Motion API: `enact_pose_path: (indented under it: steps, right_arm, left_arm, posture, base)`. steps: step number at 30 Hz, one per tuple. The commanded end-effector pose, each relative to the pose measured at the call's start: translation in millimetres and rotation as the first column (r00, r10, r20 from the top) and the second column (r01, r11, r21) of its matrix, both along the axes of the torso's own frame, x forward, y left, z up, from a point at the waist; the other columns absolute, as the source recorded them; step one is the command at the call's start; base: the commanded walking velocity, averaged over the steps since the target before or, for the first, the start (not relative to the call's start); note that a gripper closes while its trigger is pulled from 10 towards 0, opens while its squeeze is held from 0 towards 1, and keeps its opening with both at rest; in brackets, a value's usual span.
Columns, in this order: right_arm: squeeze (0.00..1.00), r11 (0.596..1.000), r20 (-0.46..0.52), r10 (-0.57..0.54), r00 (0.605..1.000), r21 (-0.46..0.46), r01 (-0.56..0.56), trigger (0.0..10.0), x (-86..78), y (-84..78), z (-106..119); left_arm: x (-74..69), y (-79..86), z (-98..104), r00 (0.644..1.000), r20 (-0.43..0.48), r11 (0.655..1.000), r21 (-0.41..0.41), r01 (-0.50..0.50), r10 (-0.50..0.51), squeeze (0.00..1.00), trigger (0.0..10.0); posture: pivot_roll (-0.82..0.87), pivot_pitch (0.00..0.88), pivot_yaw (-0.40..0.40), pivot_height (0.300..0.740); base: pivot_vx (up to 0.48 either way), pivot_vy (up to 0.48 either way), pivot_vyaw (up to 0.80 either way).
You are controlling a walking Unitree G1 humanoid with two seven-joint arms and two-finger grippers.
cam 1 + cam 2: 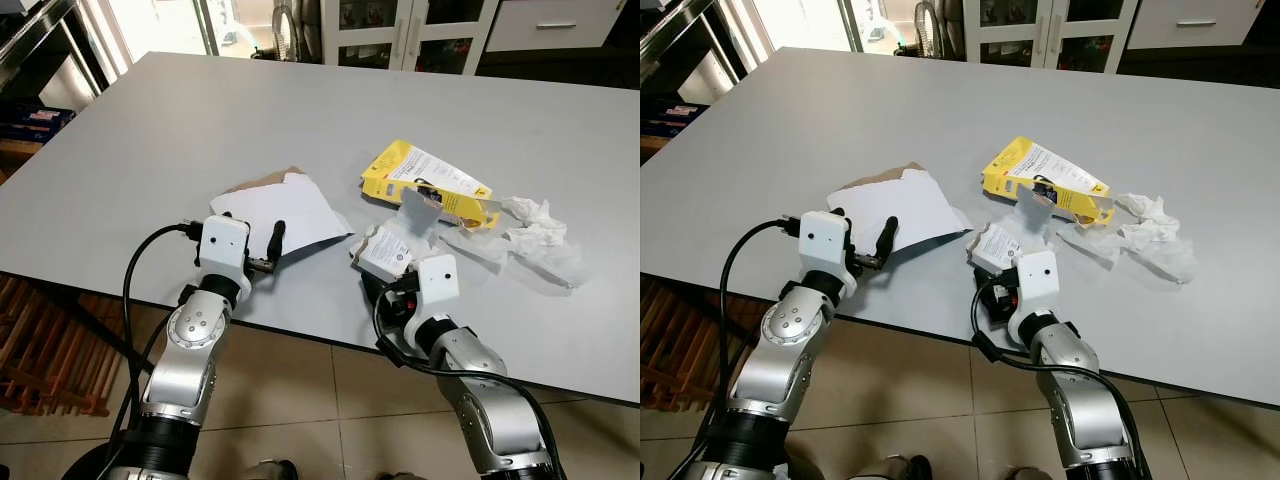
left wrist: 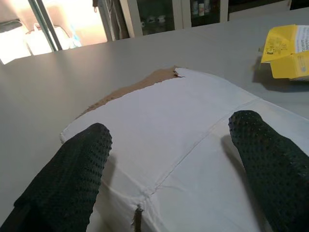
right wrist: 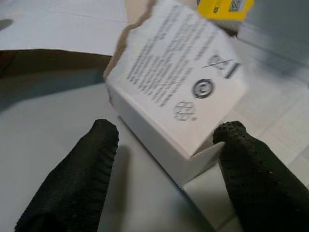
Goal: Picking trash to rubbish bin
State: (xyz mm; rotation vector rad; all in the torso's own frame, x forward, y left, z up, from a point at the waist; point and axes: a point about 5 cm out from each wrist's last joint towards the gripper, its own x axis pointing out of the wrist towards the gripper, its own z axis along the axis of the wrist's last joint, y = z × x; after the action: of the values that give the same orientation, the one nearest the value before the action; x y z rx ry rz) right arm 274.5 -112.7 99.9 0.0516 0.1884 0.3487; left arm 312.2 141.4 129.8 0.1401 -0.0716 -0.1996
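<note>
right gripper [image 3: 164, 159]: your head cams can see its left finger, sticking out left of the wrist housing
white box [image 3: 176, 96]: print's too blurry to read
yellow carton [image 2: 288, 52]: cut off at 3 o'clock in the left wrist view
cabinets [image 1: 400, 30]: chopped at 12 o'clock

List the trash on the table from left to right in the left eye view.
Flat white cardboard sheet → small white printed box → yellow carton → crumpled white tissue.
</note>
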Motion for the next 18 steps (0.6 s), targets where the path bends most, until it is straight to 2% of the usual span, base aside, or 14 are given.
enact_pose_path:
  steps: [1, 18]
  right_arm:
    - [0.00, 1.000, -0.003, 0.006, 1.000, 0.003, -0.006, 0.0, -1.0, 0.3, -2.4]
    - [0.00, 1.000, -0.008, -0.001, 1.000, -0.007, 0.001, 0.0, -1.5, -1.4, -6.2]
  left_arm:
    - [-1.3, -0.4, 0.4, 1.000, -0.001, 1.000, 0.016, 0.002, -0.002, 0.00, 10.0]
    - [-0.8, -0.2, -0.1, 1.000, -0.005, 1.000, 0.017, 0.000, 0.000, 0.00, 10.0]
  posture:
    - [-0.03, 0.132, 0.067, 0.740]
    - [-0.04, 0.127, 0.071, 0.740]
  base:
    - [0.000, 0.000, 0.00]
    - [0.000, 0.000, 0.00]
